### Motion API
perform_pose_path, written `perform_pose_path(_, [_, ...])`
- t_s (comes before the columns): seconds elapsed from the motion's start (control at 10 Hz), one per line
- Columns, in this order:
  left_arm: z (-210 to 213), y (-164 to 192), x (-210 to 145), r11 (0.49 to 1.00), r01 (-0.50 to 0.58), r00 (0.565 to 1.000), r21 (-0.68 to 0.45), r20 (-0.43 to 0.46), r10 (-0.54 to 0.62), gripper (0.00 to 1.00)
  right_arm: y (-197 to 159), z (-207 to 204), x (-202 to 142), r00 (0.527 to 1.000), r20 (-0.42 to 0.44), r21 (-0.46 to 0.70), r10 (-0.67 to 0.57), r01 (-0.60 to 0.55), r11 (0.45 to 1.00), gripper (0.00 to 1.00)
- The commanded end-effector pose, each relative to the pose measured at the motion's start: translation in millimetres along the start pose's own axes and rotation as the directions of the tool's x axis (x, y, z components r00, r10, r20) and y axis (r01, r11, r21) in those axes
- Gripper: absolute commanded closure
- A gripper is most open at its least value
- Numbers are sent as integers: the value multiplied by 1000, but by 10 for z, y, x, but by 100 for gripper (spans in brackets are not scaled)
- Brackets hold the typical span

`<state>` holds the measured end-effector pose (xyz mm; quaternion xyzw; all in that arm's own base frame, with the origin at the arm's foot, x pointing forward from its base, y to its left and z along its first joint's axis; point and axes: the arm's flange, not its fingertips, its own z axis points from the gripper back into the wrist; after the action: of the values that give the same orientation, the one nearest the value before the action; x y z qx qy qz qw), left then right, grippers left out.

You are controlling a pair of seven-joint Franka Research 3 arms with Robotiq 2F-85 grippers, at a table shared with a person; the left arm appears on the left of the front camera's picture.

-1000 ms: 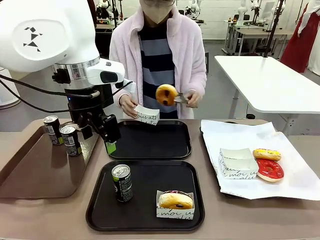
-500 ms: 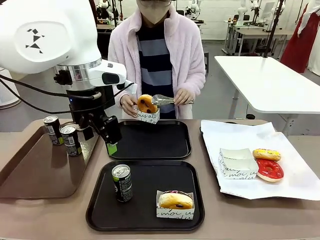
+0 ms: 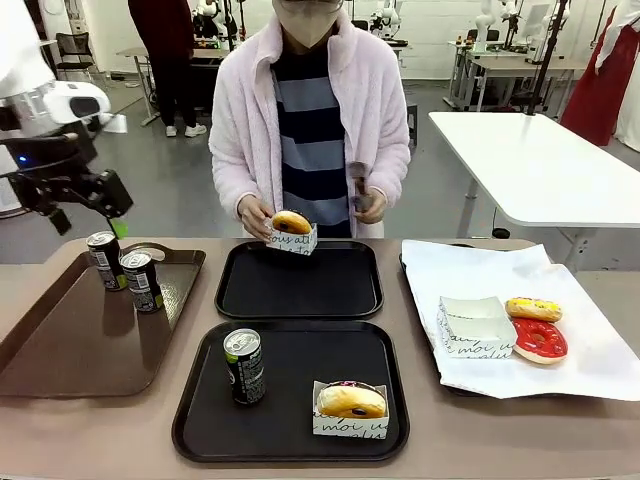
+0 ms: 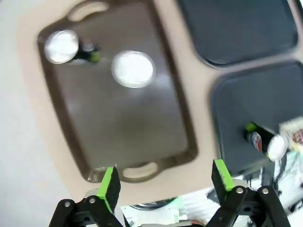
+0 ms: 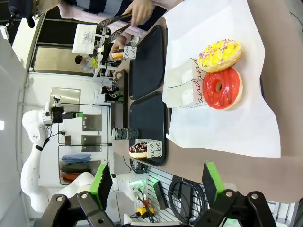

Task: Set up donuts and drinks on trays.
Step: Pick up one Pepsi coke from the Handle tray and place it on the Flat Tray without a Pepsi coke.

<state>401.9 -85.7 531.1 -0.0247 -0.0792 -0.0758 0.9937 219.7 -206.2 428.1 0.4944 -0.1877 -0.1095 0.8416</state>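
The near black tray (image 3: 290, 440) holds one can (image 3: 244, 365) and a golden donut in its paper sleeve (image 3: 350, 403). Behind it, the far black tray (image 3: 299, 290) is bare. At its far edge the person's hand holds a sleeved golden donut (image 3: 291, 229); the other hand grips tongs (image 3: 358, 188). Two more cans (image 3: 142, 280) stand on the glossy brown tray (image 3: 60, 350). My left gripper (image 3: 88, 212) hangs open high at the left; in its wrist view it (image 4: 165, 182) is open and empty above the brown tray (image 4: 142, 142). My right gripper (image 5: 155, 177) is open and empty.
On the white paper (image 3: 590, 350) at the right lie a yellow-iced donut (image 3: 533, 308), a red-iced donut (image 3: 540, 339) and an empty sleeve (image 3: 474, 325). A white table (image 3: 540, 160) stands behind at the right. Another person stands far back at the left.
My left arm has swung away from above the trays, up and to the left. The person has put the tong-held donut into the sleeve and lowered it toward the far tray.
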Motion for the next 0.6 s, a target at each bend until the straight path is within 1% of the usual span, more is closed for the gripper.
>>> perform_pose_path(0.0, [-98, 38, -10, 994, -98, 995, 56, 14, 97, 0, 3, -4, 25, 1000, 16, 30, 17, -17, 999, 0])
perform_pose_path(0.1, [-91, 22, 58, 995, -94, 996, 45, 11, 94, 0, 3, -4, 25, 1000, 16, 30, 17, -17, 999, 0])
perform_pose_path(0.2, [-11, 130, 19, 998, -50, 999, 23, 17, 50, 0, 3, -4, 25, 1000, 16, 30, 17, -17, 999, 0])
perform_pose_path(0.5, [-11, 130, 19, 998, -50, 999, 23, 17, 50, 0, 3, -4, 25, 1000, 16, 30, 17, -17, 999, 0])
